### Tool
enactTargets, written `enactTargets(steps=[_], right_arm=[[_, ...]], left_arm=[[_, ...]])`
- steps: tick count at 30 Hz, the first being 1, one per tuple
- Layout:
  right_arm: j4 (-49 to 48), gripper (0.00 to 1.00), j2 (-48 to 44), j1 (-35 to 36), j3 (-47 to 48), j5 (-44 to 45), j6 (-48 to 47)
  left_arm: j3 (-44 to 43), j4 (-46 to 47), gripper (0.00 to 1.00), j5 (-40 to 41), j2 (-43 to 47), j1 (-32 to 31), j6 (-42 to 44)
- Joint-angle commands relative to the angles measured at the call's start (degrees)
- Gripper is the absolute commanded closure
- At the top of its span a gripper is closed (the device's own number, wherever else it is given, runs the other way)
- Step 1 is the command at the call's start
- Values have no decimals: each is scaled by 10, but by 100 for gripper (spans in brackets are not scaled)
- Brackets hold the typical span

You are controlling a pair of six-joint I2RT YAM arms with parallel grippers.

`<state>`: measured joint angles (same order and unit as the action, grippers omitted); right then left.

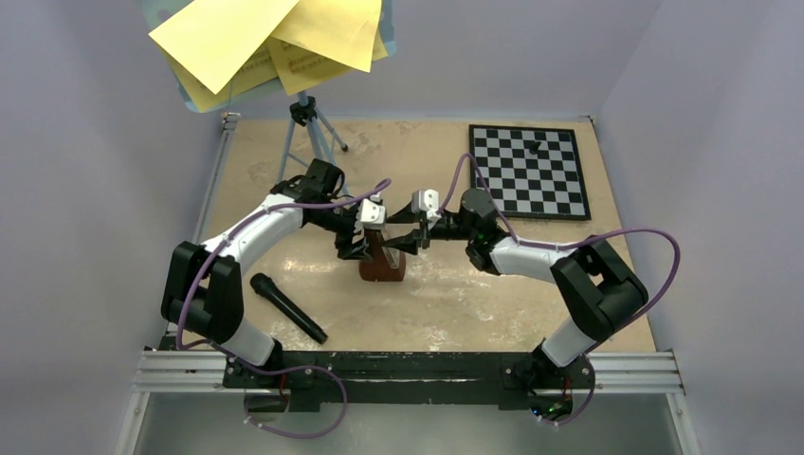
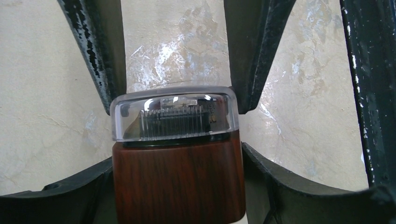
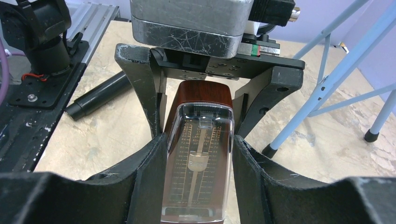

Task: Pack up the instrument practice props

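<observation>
Metronome upright on mottled beige tabletop, lilac walls; left fingers clamp wood body, right fingers clamp clear cover.

Upright metronome between right gripper fingers, apparently touching its clear cover, left gripper behind, blue stand legs right

My left claw and right claw hemmed the metronome on both sides, black cylinder lay near-left, stand legs stood behind, bare table open rightward
</observation>
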<state>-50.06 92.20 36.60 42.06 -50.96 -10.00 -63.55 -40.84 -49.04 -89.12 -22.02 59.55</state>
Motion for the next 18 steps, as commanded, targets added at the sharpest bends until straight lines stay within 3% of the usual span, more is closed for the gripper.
enactTargets(steps=[1, 11, 18], right_arm=[[121, 100, 37, 22, -3, -40, -68], [182, 100, 18, 38, 5, 41, -72], [233, 100, 12, 34, 24, -27, -33]], left_arm=[[-7, 54, 100, 18, -25, -16, -34], [-5, 70, 100, 34, -20, -33, -76], [-4, 77, 100, 64, -19, -48, -71]])
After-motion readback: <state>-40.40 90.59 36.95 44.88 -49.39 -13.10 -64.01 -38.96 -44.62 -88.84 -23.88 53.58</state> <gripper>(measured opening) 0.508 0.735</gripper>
